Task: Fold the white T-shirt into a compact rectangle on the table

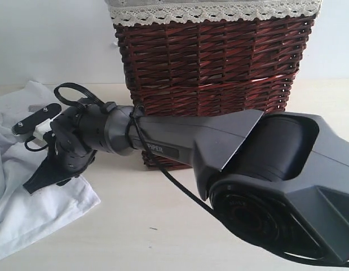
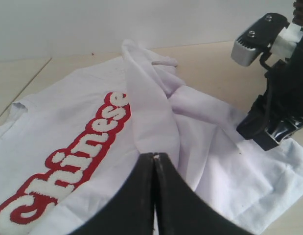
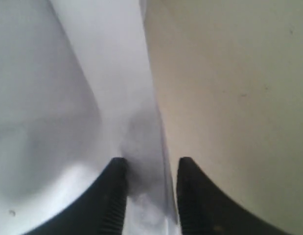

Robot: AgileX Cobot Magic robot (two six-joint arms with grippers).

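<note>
Black, ribbed fingers of the right gripper stand a little apart. They straddle a shadowed ridge along the edge of the white T-shirt, and I cannot tell whether they pinch it. On one side of these fingers lies smooth white cloth, and on the other the bare cream table.

The left gripper is closed tip to tip. A raised fold of the shirt runs right up to its tips, but whether any cloth is caught there does not show. Beside that fold, fuzzy white letters outlined in red read "Chinese" across the chest. Beyond the fold the cloth is rumpled, and it flattens toward the corner where the right gripper rests.

There is one shirt, spread partly flat on the table under both grippers. There are two grippers, close together over the shirt.

Behind the right arm stands one dark red-brown wicker basket, near the shirt but apart from it. A lace-trimmed cloth lining is folded over its rim, and its inside is out of sight. One black cable trails along the right arm.
</note>
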